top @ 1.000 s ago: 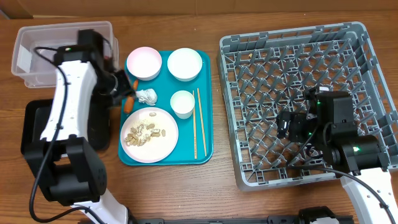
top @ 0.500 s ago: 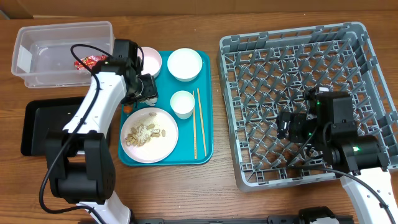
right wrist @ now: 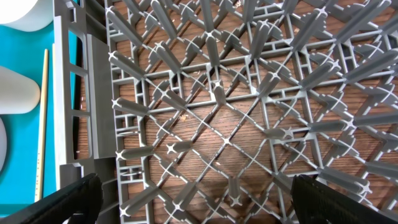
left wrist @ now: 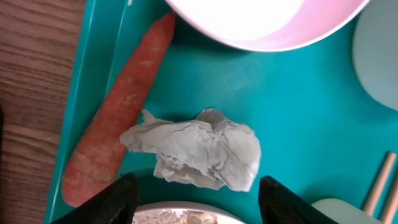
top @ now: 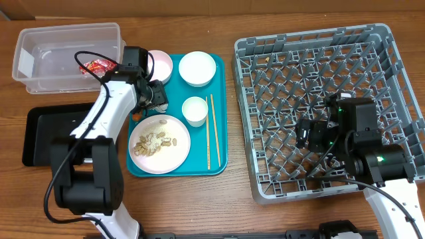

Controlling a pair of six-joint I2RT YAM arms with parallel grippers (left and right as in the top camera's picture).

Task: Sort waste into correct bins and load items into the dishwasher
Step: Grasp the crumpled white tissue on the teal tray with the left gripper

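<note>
My left gripper is open and hovers low over the teal tray, near its left edge. The crumpled silver-white wrapper lies just ahead of the fingertips, untouched. The orange carrot lies to the wrapper's left along the tray edge. A pink-sided bowl is beyond them. A red wrapper lies in the clear tub. My right gripper is open above the grey dish rack, holding nothing. The plate carries shells and rice scraps.
On the teal tray stand a second white bowl and a small cup, with two chopsticks lying beside them. The black tray sits below the clear tub on the left. Bare wooden table runs along the front.
My left arm moved slightly right and down toward the silver wrapper on the teal tray. The red wrapper now shows inside the tub. The right arm has not moved.
</note>
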